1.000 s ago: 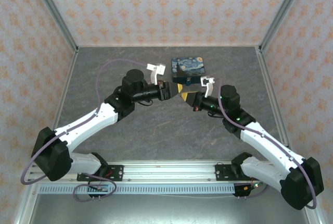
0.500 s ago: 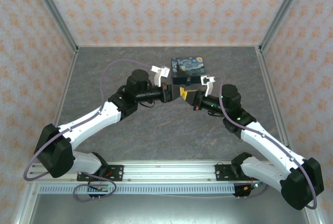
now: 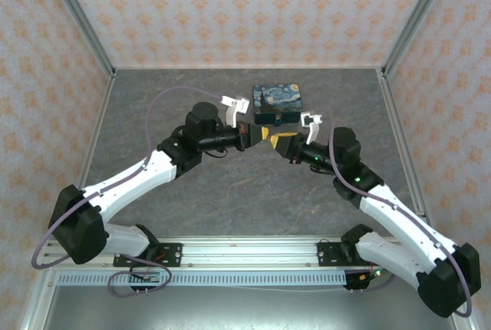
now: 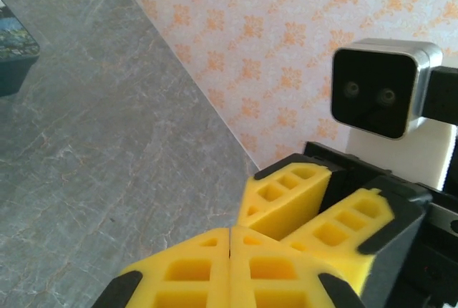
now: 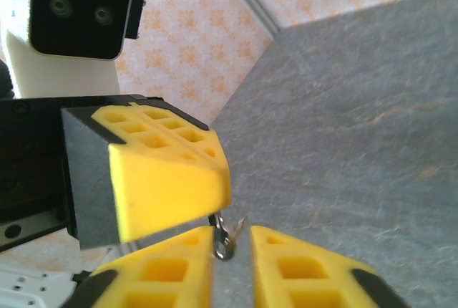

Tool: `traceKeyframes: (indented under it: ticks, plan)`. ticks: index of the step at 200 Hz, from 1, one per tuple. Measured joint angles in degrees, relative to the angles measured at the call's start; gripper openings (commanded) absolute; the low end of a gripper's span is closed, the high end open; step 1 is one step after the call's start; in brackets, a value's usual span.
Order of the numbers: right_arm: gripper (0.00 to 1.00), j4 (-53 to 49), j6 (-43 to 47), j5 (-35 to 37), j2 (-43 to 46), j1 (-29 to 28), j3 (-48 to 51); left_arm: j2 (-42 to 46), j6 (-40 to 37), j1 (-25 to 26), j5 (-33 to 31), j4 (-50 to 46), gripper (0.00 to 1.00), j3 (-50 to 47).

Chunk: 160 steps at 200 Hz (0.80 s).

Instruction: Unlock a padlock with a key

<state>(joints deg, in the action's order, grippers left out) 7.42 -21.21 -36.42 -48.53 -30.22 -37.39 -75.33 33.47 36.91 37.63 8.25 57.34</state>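
Grey marbled tabletop (image 3: 192, 192). Left jaws, yellow gridded wedges, clamp tiny silvery key (image 5: 225, 239); right jaws parted around it.

the key (image 5: 226, 241): a tiny, thin, pale silvery metal piece, with a small loop at its lower end and a short slanted sliver above. it hangs clear of the table (image 5: 358, 129) from the tip of the left gripper (image 5: 218, 204), whose jaws are pressed together, and lies in the narrow gap between the parted jaws of the right gripper (image 5: 231, 235). finer detail is too small to tell.
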Motion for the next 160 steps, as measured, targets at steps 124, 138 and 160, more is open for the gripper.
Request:
traceKeyframes:
  ticks: [124, 138, 160]
  plan:
    - [0.42, 9.18, -5.14, -7.87, -6.32, -0.02, 0.04, 2.99, -0.57, 0.02, -0.59, 0.13, 0.0, 0.0]
    - [0.39, 10.12, -5.57, -8.41, -6.34, -0.02, 0.04, 2.99, -0.55, 0.02, -0.59, 0.13, 0.0, 0.0]
    - [0.34, 11.19, -6.25, -8.87, -6.36, -0.02, 0.04, 2.99, -0.57, 0.02, -0.59, 0.13, 0.0, 0.0]
